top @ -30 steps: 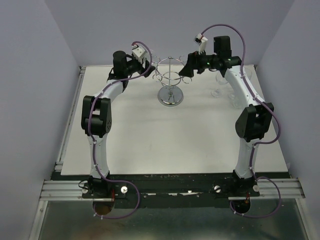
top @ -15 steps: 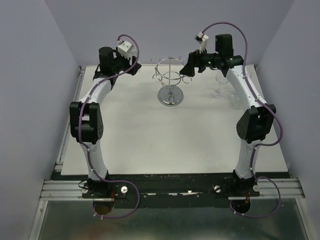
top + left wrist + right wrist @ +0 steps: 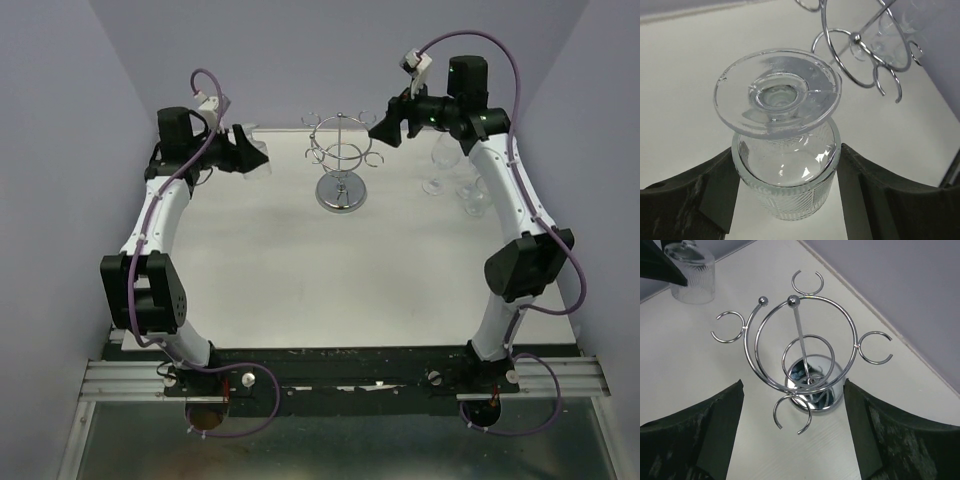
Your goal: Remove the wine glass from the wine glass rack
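- Two dark fingers of the left gripper [image 3: 786, 160] press on opposite sides of the bowl of a clear ribbed wine glass [image 3: 777, 92]. They are clamped on it, and its round foot is turned towards the wrist camera.
- Off the shiny chrome wire wine glass rack [image 3: 341, 165], that glass sits well to the rack's left over the far-left part of the white table top [image 3: 300, 270]. It is held clear of the table.
- Wide apart and with nothing between its fingers, the right gripper [image 3: 793, 385] hovers above the rack, just to its right in the top view. The wire ring, looped hooks, thin post and mirrored round base show below the gap.
- Three further clear stemmed glasses [image 3: 437, 165] stand on the table right of the rack, beside the right arm.
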`<state>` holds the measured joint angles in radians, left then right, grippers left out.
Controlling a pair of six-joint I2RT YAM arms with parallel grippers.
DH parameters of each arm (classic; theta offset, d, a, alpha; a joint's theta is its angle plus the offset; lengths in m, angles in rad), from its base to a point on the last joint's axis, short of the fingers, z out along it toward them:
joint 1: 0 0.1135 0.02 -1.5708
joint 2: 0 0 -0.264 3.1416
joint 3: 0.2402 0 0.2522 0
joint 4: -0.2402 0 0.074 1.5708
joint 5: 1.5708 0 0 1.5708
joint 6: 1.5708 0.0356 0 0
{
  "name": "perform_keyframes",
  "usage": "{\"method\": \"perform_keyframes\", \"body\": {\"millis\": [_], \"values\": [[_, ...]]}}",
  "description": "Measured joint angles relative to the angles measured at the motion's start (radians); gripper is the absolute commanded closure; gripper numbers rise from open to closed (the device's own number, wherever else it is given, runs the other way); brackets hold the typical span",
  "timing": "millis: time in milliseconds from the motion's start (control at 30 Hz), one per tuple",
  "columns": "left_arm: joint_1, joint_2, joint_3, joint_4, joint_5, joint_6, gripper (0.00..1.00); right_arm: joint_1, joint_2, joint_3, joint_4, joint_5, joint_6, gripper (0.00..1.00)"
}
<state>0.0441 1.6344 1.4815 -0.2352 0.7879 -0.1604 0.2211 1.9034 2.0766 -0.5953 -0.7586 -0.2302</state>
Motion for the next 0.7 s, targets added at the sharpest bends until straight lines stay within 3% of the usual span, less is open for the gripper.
{"method": "perform_keyframes", "body": {"millis": [200, 300, 467, 533, 700], "values": [[0.016, -0.096, -0.335, -0.007, 0.100, -0.267, 1.00, 0.109, -0.186, -0.151, -0.003, 0.122, -0.127, 0.14], [0.033, -0.142, -0.493, 0.087, 0.148, -0.483, 1.00, 0.246, -0.375, -0.385, 0.024, 0.216, -0.235, 0.15], [0.043, -0.200, -0.746, 0.384, 0.228, -0.858, 1.00, 0.461, -0.639, -0.831, 0.163, 0.346, -0.369, 0.17], [0.047, -0.195, -0.826, 0.469, 0.243, -0.975, 1.00, 0.507, -0.689, -0.908, 0.205, 0.382, -0.376, 0.19], [0.066, -0.175, -0.887, 0.470, 0.243, -1.138, 1.00, 0.594, -0.706, -1.052, 0.311, 0.508, -0.370, 0.21]]}}
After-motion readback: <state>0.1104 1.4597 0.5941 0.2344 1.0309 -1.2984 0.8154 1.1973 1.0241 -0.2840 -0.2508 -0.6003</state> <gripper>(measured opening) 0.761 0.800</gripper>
